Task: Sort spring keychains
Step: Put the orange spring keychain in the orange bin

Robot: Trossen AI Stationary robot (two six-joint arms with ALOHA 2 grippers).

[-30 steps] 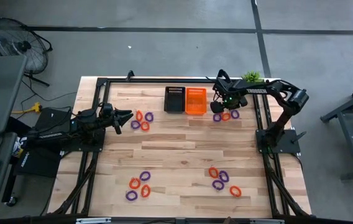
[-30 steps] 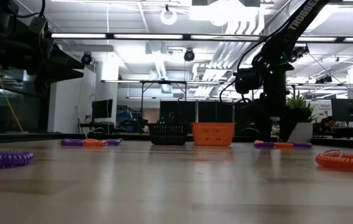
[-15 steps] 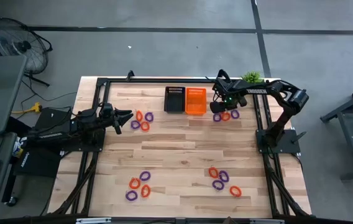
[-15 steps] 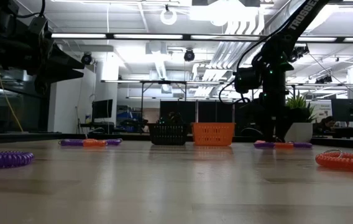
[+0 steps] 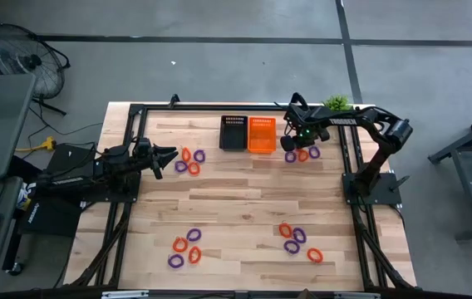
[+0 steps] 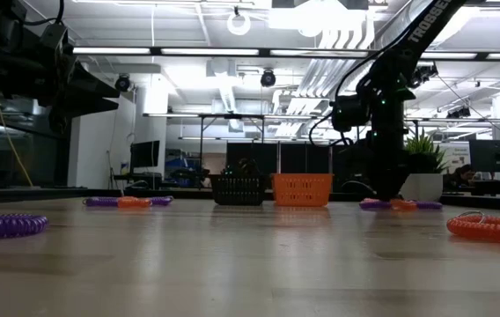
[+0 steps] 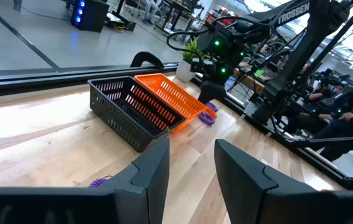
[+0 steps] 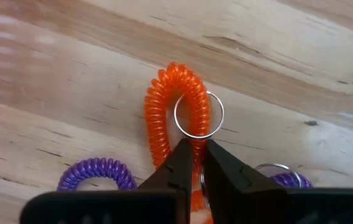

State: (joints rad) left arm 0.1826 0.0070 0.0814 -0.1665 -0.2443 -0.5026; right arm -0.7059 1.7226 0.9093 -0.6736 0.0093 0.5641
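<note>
Spring keychains lie on the table in groups. At the far right, my right gripper (image 8: 198,148) points down and is shut on an orange keychain (image 8: 167,99), which has a steel ring (image 8: 199,115); purple ones (image 8: 94,174) lie beside it. In the high view this gripper (image 5: 299,148) stands over that group, right of the orange basket (image 5: 261,134) and black basket (image 5: 233,132). My left gripper (image 7: 192,149) waits open and level at the table's left (image 5: 168,155), near another group (image 5: 190,159). My right gripper pinches one strand of the orange keychain's coil (image 8: 196,138) between its two fingers, next to the steel ring. The fingers come from above, pointing down. The coil is squeezed into a narrow loop and lies flat on the table (image 6: 401,205).
More orange and purple keychains lie near the front left (image 5: 184,247) and front right (image 5: 297,241). The two slotted baskets stand side by side at the far edge's middle. A small potted plant (image 5: 336,103) sits at the far right corner. Bare wood lies across the table's middle.
My right gripper has kept its place over the far right group and has shut its fingers on the orange keychain. The keychain still lies on the table.
</note>
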